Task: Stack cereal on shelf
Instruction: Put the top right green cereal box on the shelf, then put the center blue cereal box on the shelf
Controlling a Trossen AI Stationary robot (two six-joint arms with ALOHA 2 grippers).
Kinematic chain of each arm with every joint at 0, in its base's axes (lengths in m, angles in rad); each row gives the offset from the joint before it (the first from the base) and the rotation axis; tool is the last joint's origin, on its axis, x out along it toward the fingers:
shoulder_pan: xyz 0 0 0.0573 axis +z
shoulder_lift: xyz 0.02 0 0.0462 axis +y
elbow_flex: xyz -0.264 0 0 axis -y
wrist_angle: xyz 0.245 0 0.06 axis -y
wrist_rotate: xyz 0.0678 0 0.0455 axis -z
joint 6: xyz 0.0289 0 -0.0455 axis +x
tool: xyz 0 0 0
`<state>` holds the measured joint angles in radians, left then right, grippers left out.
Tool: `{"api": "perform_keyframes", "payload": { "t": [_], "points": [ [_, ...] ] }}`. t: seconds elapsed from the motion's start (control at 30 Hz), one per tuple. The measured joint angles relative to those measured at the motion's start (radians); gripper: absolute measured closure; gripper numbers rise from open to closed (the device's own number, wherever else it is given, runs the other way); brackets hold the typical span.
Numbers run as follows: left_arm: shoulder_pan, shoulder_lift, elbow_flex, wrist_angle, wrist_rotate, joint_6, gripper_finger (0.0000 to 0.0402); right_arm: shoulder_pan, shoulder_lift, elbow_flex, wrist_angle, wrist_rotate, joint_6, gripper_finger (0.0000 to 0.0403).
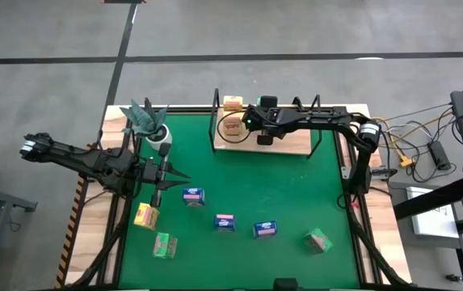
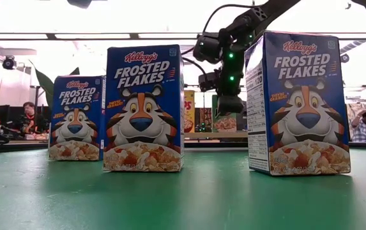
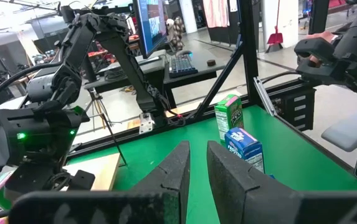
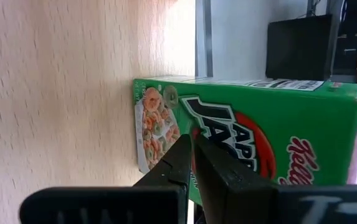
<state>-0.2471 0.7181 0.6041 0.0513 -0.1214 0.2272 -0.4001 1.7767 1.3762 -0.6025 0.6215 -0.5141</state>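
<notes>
The shelf (image 1: 288,145) stands at the mat's far edge. A yellow-orange box (image 1: 233,103) stands at its far left corner, and another box (image 1: 231,126) is next to it. A green box (image 4: 259,143) stands upright on the board; it also shows in the low view (image 2: 224,122). My right gripper (image 4: 192,146) is shut, slanted down over the board in front of that box's printed face. My left gripper (image 3: 198,158) hovers over the mat's left side (image 1: 174,174), open by a narrow gap and empty. Three blue boxes (image 1: 192,196) (image 1: 225,222) (image 1: 265,230) stand on the mat. My right gripper's shut fingertips (image 4: 184,149) stand before the lower part of the green box's printed face (image 4: 166,124), coming slanted down from the table's right. I cannot tell whether they touch it. The box stands upright, its bottom on the board.
A yellow-orange box (image 1: 146,216) and a green box (image 1: 164,245) lie near the mat's left front. Another green box (image 1: 317,240) is at the right front. A white pot with a teal plant (image 1: 154,129) stands at the far left, close to my left arm.
</notes>
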Motion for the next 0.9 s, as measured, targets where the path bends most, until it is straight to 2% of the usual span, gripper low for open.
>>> {"api": "perform_keyframes", "payload": {
  "t": [0.23,0.43,0.57,0.77,0.9],
  "points": [
    [0.0,0.0,0.0,0.0,0.0,0.0,0.0363,0.047,-0.017,0.005,-0.038,-0.001,0.034,0.039],
    [0.0,0.0,0.0,0.0,0.0,0.0,0.0363,0.119,-0.099,0.006,-0.09,-0.022,0.121,0.039],
    [0.0,0.0,0.0,0.0,0.0,0.0,0.0363,0.18,-0.189,0.006,-0.107,-0.149,0.235,0.039],
    [0.0,0.0,0.0,0.0,0.0,0.0,0.0363,0.287,-0.316,0.004,-0.081,-0.474,0.396,0.039],
    [0.0,0.0,0.0,0.0,0.0,0.0,0.0363,0.402,-0.35,0.002,-0.032,-0.524,0.48,0.039]
  ]
}}
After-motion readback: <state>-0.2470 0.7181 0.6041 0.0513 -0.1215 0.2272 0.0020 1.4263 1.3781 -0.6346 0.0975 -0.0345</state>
